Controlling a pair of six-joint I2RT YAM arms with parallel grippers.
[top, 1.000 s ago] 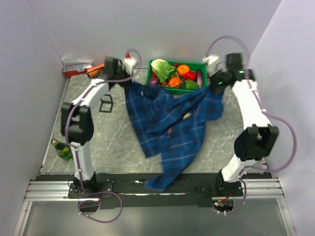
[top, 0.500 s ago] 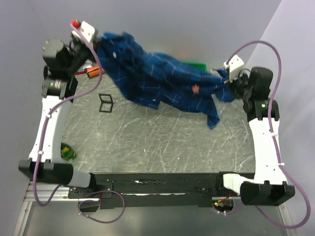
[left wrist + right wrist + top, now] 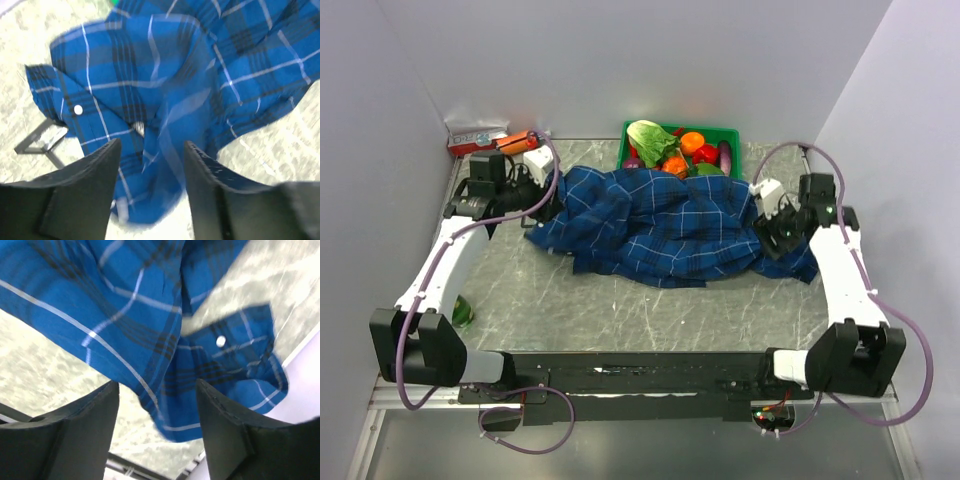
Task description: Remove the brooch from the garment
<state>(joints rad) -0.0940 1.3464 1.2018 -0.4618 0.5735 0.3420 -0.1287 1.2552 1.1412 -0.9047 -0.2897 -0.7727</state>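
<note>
While both arms reach in low from either side, 1 large dark navy plaid shirt with thin pale check lines [image 3: 660, 225] lies crumpled on the grey marbled tabletop [image 3: 620, 305]. It spreads left to right across the far half of the table. The tiny gold brooch cannot be made out in any of the 3 views, so its place on the shirt cannot be told.

There are 2 grippers. The left gripper [image 3: 533, 203] sits at the shirt's left end. In the left wrist view its 2 black fingers [image 3: 85, 190] stand wide apart, with blurred cloth beyond them and nothing pinched. The right gripper [image 3: 765, 228] sits at the shirt's right end. Its 2 fingers [image 3: 225, 435] are likewise spread wide and hold nothing. Each wrist view shows 1 small white button [image 3: 78, 109] on the fabric.

Around the shirt stand 1 green plastic crate of vegetables [image 3: 731, 132] just beyond its far edge, 1 red-and-white box [image 3: 477, 137] in the far left corner and 1 green glass bottle [image 3: 461, 312] at the near left. The left wrist view also shows 1 small black wire frame [image 3: 37, 146] partly tucked under the shirt's left edge.

Half a second earlier both arms were raised and the shirt hung stretched in the air between them, hiding most of the crate. Now it has dropped into a heap, both arms are lower, and the crate shows in full. The black frame, which then stood clear on the table, is still partly visible from above.
</note>
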